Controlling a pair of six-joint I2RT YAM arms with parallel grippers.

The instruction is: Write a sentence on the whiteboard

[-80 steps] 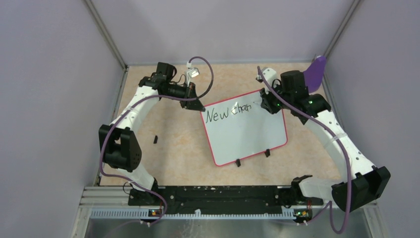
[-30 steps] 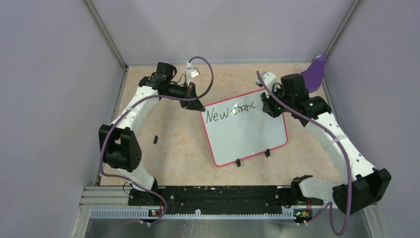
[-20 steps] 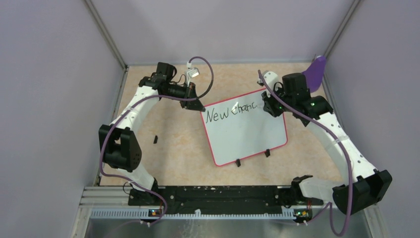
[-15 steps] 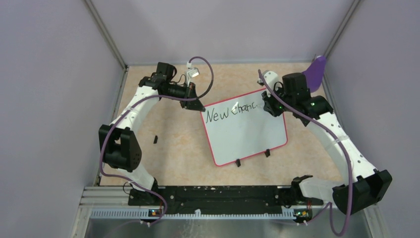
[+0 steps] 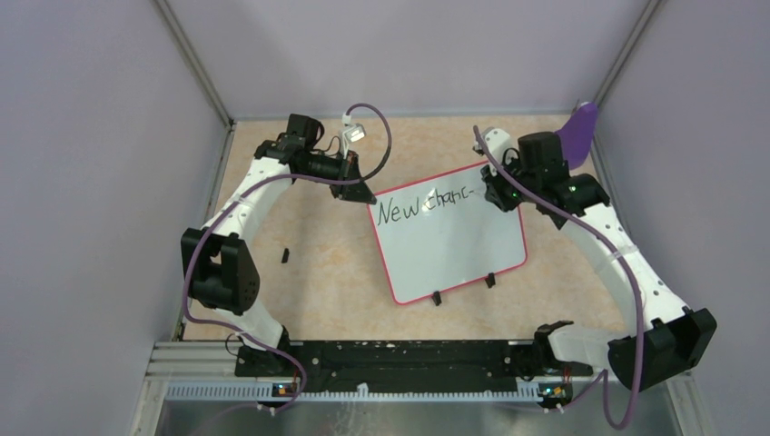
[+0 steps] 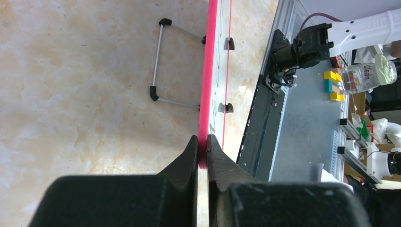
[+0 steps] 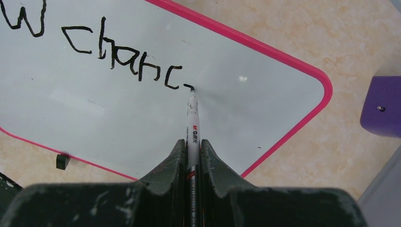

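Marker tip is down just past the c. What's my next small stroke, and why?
Probably curl the marker in the right gripper round into an e: the sentence reads only "New chanc", the whiteboard is blank beyond it, and the left gripper pins the rim.

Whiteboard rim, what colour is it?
The rim is bright pink-red, clearest in the right wrist view.

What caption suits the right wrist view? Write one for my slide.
Right claw holds a marker, tip on the whiteboard just after "chanc" in the unfinished sentence.

Glossy whiteboard (image 5: 454, 250), matt mottled tabletop (image 5: 318, 263)
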